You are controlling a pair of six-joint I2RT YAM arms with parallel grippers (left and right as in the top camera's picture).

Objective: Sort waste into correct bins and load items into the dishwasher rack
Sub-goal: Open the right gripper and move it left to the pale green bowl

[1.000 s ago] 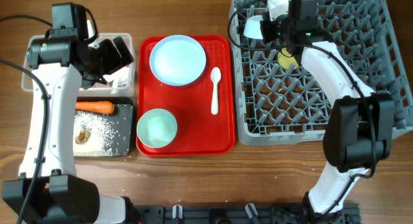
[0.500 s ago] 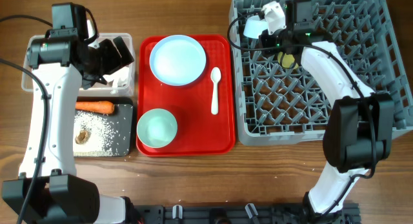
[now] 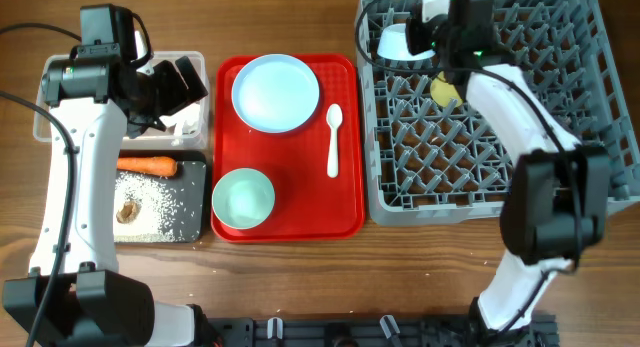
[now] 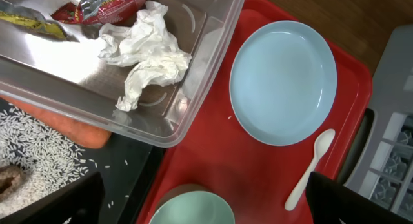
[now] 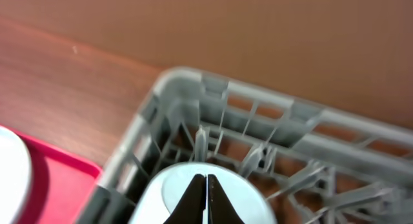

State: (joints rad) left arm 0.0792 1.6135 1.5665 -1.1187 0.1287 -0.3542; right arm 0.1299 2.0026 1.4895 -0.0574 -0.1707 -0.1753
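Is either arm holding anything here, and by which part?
Left gripper: open, nothing held. Right gripper: fingers closed together over the pale blue bowl in the rack's corner; whether they pinch its rim cannot be told.

From overhead the left gripper [image 3: 172, 84] covers much of the clear plastic rectangular tub [image 3: 200, 57] beneath it; in its wrist view the crumpled red-white wrappers [image 4: 97, 0] run off the top edge, the orange carrot [image 4: 80, 130] lies partly hidden by the tub's edge, and the brown food lump [image 4: 8, 179] and pale blue round bowl [image 4: 192, 210] nearest it are clipped by the frame; the right gripper [image 5: 205, 184] has a blurred wrist view, so whether its tips pinch the second pale blue bowl [image 5: 242, 198] behind them cannot be told
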